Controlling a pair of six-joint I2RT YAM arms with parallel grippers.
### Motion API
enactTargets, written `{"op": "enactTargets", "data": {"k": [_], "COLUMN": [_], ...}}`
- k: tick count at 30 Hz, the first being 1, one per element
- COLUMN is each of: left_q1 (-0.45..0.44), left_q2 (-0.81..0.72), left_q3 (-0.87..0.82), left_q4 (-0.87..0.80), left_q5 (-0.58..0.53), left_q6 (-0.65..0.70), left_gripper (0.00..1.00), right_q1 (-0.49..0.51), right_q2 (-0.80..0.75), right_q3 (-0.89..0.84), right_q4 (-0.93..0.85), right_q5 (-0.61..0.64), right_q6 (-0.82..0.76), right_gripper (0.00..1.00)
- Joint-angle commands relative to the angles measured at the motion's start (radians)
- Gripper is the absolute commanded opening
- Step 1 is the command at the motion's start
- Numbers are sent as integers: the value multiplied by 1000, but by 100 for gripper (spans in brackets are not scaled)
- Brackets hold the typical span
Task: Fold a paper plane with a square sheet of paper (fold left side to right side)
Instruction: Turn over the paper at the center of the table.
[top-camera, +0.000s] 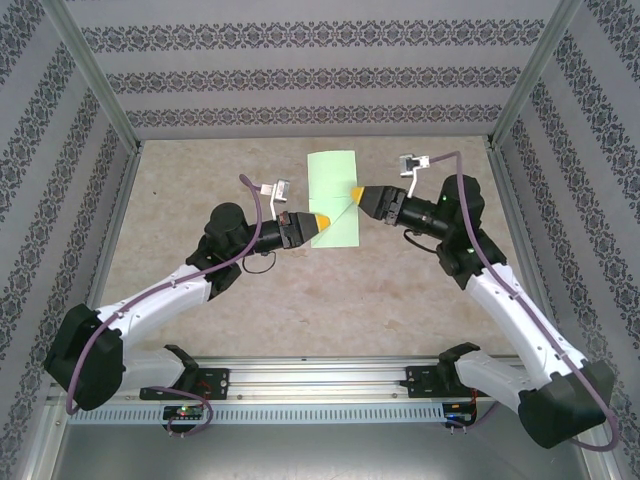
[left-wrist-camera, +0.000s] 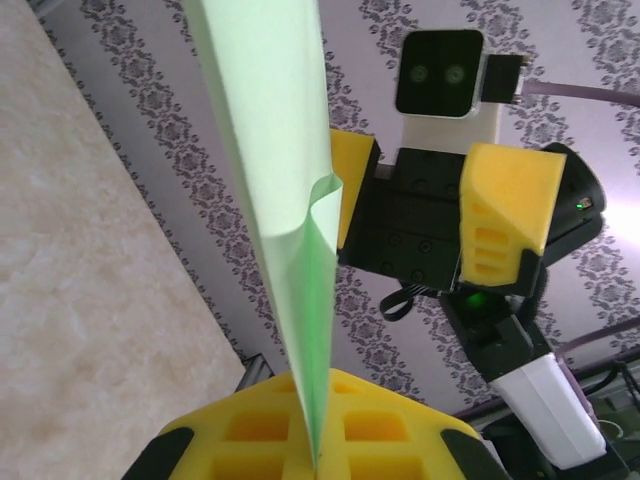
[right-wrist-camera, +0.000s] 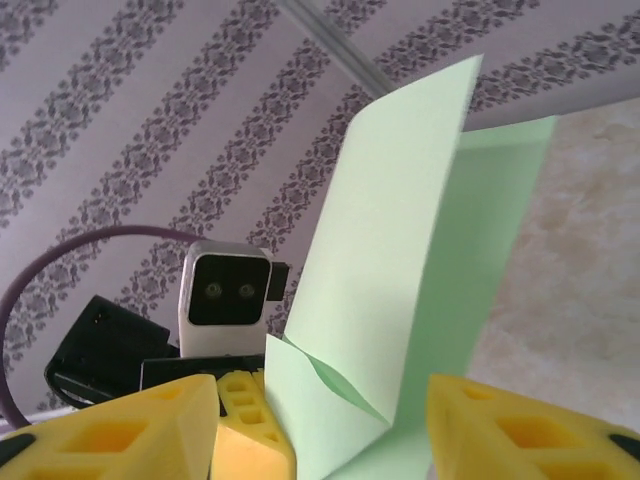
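Left gripper (left-wrist-camera: 312, 448) is clenched on the square sheet of paper (top-camera: 331, 185). Its yellow fingers (left-wrist-camera: 250, 425) are pressed together w/ the sheet's low edge pinched in the seam. Right gripper (right-wrist-camera: 320, 440) is released, jaws spread wide, sheet standing in the gap btwn them (pad contact can't be told from either wrist view).

Sheet is pale mint-green, plain, no marks.
- **Top view:** reads as a tall narrow rectangle rather than a square, i.e. doubled over along a long crease. Small curled corner by the right gripper tip.
- **Right wrist view:** near layer stands up as a flap, 2nd layer behind it leans toward the table (top-camera: 200, 180). There's a soft dent near the low corner.
- **Left wrist view:** sheet is edge-on, a thin blade rising from the pinch to the top of frame. A wavy curl sits part-way up, just beside one finger of the right gripper.

Sheet sits mid-table, toward the far half, btwn the two tips. Left tip is on its lower-left part, right tip at its right edge, a bit farther back.

Table is beige, mottled. Walls (top-camera: 300, 70) have striped floral wallpaper. Arm bases sit on an aluminium rail (top-camera: 320, 385) at the near edge.
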Motion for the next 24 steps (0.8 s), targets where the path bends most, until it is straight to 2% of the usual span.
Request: {"op": "enactTargets", "data": {"k": [1, 3, 6, 8, 11, 14, 17, 21, 24], "left_q1": [-14, -14, -27, -52, -121, -210, -276, -343, -376], "left_q2": [-56, -93, -146, -165, -141, -47, 110, 343, 509], "left_q3": [28, 50, 93, 141, 222, 326, 448, 619, 731], "left_q4": [-189, -357, -634, -832, -1079, -1301, -1507, -1737, -1844], "left_q5": [-46, -104, -260, -416, -664, -920, -1109, -1263, -1310], "left_q6": [135, 237, 399, 501, 592, 608, 559, 465, 404], "left_gripper": [6, 6, 3, 1, 0, 0, 0, 1, 4], "right_q1": [-38, -53, -68, -83, -115, -164, -197, -214, -221], "right_q2": [-59, -84, -111, -126, -143, -163, -179, -185, -188], "right_q3": [3, 20, 33, 29, 3, -46, -82, -96, -101], "right_q4": [-176, -292, -437, -522, -598, -598, -590, -603, -618], "right_q5": [108, 197, 336, 445, 550, 531, 513, 506, 510], "right_q6": [-88, -139, -192, -195, -177, -153, -129, -132, -143], "right_gripper": [63, 67, 72, 79, 97, 98, 98, 98, 98]}}
